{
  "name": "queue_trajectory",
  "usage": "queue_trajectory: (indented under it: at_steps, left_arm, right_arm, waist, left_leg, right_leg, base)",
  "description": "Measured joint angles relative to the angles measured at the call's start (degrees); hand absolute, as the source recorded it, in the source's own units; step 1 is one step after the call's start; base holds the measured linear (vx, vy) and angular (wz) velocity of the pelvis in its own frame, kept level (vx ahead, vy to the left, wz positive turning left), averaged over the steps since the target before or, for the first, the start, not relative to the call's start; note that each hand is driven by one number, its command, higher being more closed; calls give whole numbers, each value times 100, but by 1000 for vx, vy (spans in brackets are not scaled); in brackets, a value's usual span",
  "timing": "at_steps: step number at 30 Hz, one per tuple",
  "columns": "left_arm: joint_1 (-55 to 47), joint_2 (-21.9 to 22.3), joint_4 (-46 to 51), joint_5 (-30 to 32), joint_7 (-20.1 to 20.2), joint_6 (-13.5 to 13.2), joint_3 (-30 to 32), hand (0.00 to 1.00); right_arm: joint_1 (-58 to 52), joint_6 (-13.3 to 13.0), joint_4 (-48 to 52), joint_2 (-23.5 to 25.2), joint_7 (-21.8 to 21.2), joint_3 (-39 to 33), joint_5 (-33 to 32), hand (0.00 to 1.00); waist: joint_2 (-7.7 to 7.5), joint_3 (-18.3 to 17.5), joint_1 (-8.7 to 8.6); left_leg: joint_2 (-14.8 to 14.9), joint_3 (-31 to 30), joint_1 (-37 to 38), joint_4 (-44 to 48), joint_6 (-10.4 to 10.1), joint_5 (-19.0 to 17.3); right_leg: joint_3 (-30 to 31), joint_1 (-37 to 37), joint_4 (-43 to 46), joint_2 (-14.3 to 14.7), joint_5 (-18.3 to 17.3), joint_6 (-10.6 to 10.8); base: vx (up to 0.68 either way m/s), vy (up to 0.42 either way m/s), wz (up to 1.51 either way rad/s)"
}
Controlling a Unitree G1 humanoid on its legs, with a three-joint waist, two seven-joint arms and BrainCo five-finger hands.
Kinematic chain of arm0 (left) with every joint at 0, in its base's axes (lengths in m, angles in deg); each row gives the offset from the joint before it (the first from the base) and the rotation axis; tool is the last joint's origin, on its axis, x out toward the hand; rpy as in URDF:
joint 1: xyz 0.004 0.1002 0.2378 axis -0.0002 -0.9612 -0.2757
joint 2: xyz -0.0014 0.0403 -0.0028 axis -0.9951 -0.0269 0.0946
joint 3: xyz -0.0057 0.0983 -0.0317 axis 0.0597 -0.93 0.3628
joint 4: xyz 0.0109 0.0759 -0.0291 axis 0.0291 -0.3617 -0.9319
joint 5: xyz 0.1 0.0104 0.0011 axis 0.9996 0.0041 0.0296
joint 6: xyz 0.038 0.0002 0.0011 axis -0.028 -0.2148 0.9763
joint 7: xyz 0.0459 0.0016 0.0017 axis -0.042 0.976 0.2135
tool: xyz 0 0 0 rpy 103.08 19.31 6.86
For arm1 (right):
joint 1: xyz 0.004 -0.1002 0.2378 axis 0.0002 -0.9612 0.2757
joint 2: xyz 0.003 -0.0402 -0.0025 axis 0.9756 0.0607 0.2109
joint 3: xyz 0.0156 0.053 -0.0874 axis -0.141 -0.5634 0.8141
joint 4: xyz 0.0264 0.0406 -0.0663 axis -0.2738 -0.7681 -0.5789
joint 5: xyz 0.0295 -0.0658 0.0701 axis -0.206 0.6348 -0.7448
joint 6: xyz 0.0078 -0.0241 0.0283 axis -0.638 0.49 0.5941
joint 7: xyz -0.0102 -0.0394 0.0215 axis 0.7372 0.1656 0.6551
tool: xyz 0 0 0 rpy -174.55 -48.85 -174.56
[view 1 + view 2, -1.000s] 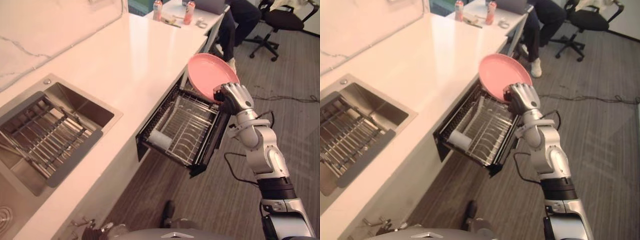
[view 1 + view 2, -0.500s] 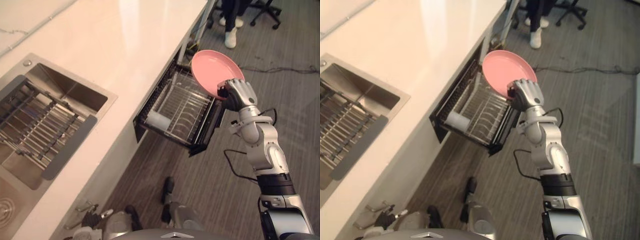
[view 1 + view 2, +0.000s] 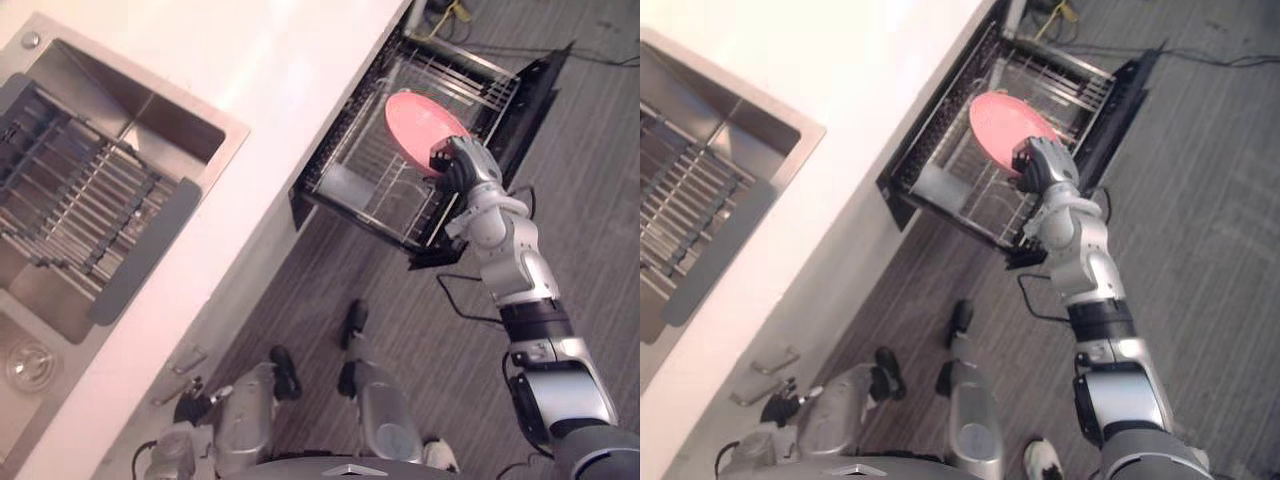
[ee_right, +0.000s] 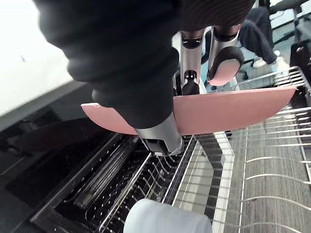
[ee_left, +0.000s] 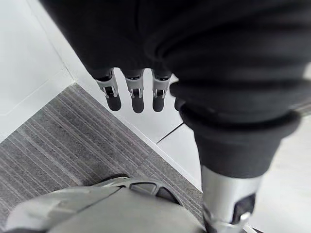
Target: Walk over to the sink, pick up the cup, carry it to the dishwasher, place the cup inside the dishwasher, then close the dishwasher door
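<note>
1. The fingers (image 4: 222,54) and thumb of the right hand (image 3: 455,165) are pinching a pink plate (image 3: 420,118) by its rim, leaving the rest of it free to go between the wires.
2. The hand is holding the plate over the dishwasher rack (image 3: 470,75), apart from the wires. I judge it is lining up for a slot.
3. The hand is carrying a plate, not a cup. What looks like a pale cup (image 4: 167,219) is lying in the rack's near corner.
4. The left hand (image 5: 137,92) is hanging idle with its fingers straight, beside the front of the bench (image 3: 290,60).
5. The rack is standing pulled out, so closing the dishwasher is not yet done.
</note>
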Motion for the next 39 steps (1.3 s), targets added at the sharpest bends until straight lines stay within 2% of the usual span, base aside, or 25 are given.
queue_trajectory:
  at_steps: [6, 9, 12, 14, 16, 18, 19, 20, 22, 27, 30, 32, 34, 35, 39]
  left_arm:
    - [219, -5, 114, -523, 137, 143, -206, 0]
    - [305, 34, 140, -921, 359, 142, -287, 0]
    - [382, 47, 169, -1361, 651, 132, -451, 0]
    - [453, 72, 200, -1734, 985, 146, -508, 0]
    - [511, 77, 210, -2048, 1270, 211, -644, 0]
    - [535, 63, 286, -2330, 1615, 362, -705, 0]
    - [554, 63, 321, -2465, 1776, 448, -736, 0]
    - [599, 63, 324, -2646, 2002, 587, -794, 0]
    - [650, 39, 344, -2812, 2244, 685, -925, 0]
    - [651, 42, 346, -3116, 2294, 783, -950, 0]
    - [651, 54, 353, -3137, 2289, 816, -945, 0]
    - [649, 65, 352, -3106, 2250, 845, -934, 0]
    - [618, 83, 333, -2969, 2213, 864, -872, 0]
    - [618, 89, 313, -2830, 2185, 883, -819, 0]
    - [519, 121, 339, -2501, 2045, 962, -649, 0]
  right_arm:
    - [939, 79, -779, -309, -176, 369, -229, 100]
    - [1313, 236, -1376, -451, -180, 554, -382, 100]
    - [1642, 456, -1910, -566, -172, 644, -544, 100]
    - [1962, 601, -2354, -717, -161, 694, -679, 100]
    - [2149, 711, -2596, -880, -150, 761, -830, 100]
    - [2280, 807, -2697, -1009, -112, 797, -912, 100]
    - [2320, 820, -2785, -1077, -47, 797, -983, 0]
    - [2374, 902, -2933, -1128, 52, 796, -1066, 0]
    - [2455, 997, -3106, -1159, 159, 794, -1214, 0]
    - [2460, 1013, -3104, -1167, 513, 691, -2119, 0]
    - [2461, 895, -3028, -1162, 492, 300, -2745, 0]
    - [2437, 826, -2925, -1126, 408, -130, -3416, 0]
    - [2255, 770, -2404, -1064, 243, -433, -3866, 0]
    - [2101, 648, -2012, -1011, 69, -605, -4059, 0]
    - [1739, 365, -1113, -745, -154, -1089, -4288, 0]
  waist:
    - [197, 269, 87]
    - [343, 351, 181]
    - [450, 413, 293]
    - [545, 459, 344]
    - [625, 491, 388]
    - [636, 494, 415]
    - [637, 493, 433]
    - [638, 493, 454]
    - [644, 489, 465]
    - [652, 483, 472]
    - [659, 479, 499]
    - [660, 478, 500]
    - [663, 476, 443]
    - [664, 475, 383]
    - [660, 477, 240]
  left_leg:
    - [-118, -161, -422, 104, 104, 88]
    - [-193, -263, -650, 103, 155, 169]
    - [-274, -326, -875, 102, 185, 267]
    - [-347, -424, -1078, 105, 217, 326]
    - [-394, -446, -1169, 105, 236, 356]
    - [-432, -449, -1310, 104, 261, 395]
    - [-443, -448, -1373, 109, 269, 405]
    - [-448, -448, -1431, 127, 277, 411]
    - [-446, -450, -1490, 162, 278, 411]
    - [-454, -448, -1498, 124, 265, 442]
    - [-469, -465, -1465, 81, 245, 486]
    - [-502, -471, -1298, -32, 241, 518]
    - [-519, -556, -1123, -84, 234, 524]
    - [-527, -617, -1006, -110, 230, 526]
    - [-529, -681, -602, -252, 218, 531]
  right_leg:
    - [-139, -284, 1, -132, 86, -13]
    - [-236, -440, 1, -209, 118, -17]
    - [-300, -639, 2, -281, 168, -35]
    - [-352, -796, 2, -345, 215, -35]
    - [-380, -876, 3, -384, 241, -39]
    - [-371, -1011, 3, -421, 278, -48]
    - [-370, -1070, 3, -435, 292, -57]
    - [-370, -1118, 3, -443, 305, -64]
    - [-367, -1162, 3, -446, 311, -66]
    - [-348, -1194, 3, -447, 278, -108]
    - [-350, -1185, 3, -447, 282, -101]
    - [-333, -1073, 4, -453, 284, -95]
    - [-360, -905, 4, -453, 261, -90]
    - [-407, -768, 3, -453, 225, -90]
    - [-480, -368, 2, -449, 75, -84]
  base:
    - [-98, 144, 17]
    - [-67, 142, 22]
    - [-64, 171, 17]
    - [-55, 175, 17]
    - [-42, 144, 12]
    - [-32, 122, 4]
    - [-30, 125, 5]
    - [-29, 122, 3]
    - [-24, 116, 1]
    - [-10, 105, 0]
    - [5, 84, 0]
    - [12, 104, -2]
    - [5, 101, 4]
    - [-4, 111, 11]
    - [-13, 118, 10]
